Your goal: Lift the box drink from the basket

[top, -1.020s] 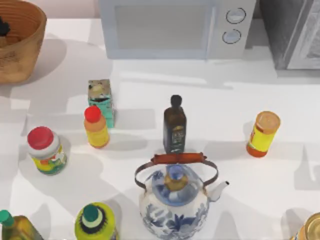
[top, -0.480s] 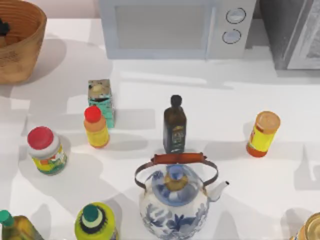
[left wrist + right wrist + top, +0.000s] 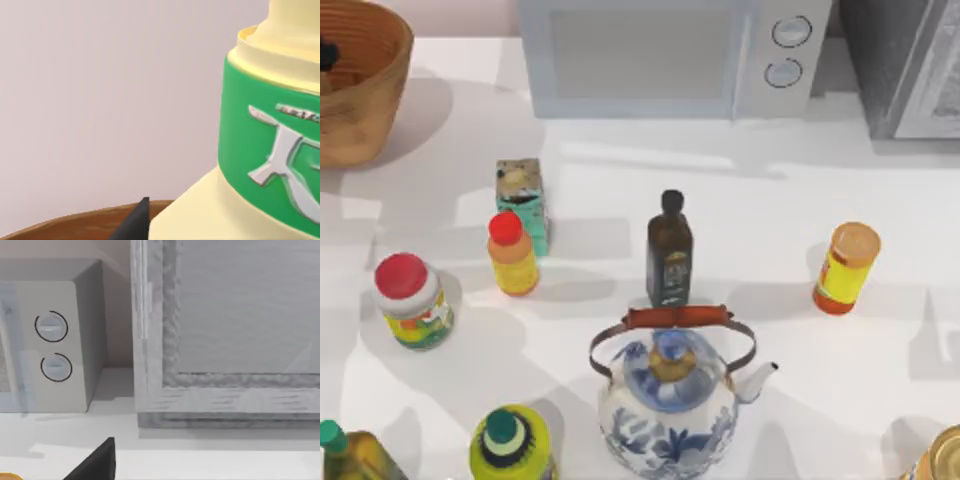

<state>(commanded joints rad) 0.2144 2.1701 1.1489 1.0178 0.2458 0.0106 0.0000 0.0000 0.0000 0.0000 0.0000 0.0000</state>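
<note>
The basket sat left of the microwave on the bench. The left wrist view showed a cream, green-labelled drink above the basket's rim. I could not tell how either arm's jaws stood.

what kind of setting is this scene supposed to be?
Most likely a kitchen counter, in simulation. A microwave stands at the back of the white table, a blue-and-white teapot sits near the front, and bottles and jars of sauces and drinks stand around it, with a wicker basket at the back left.
</note>
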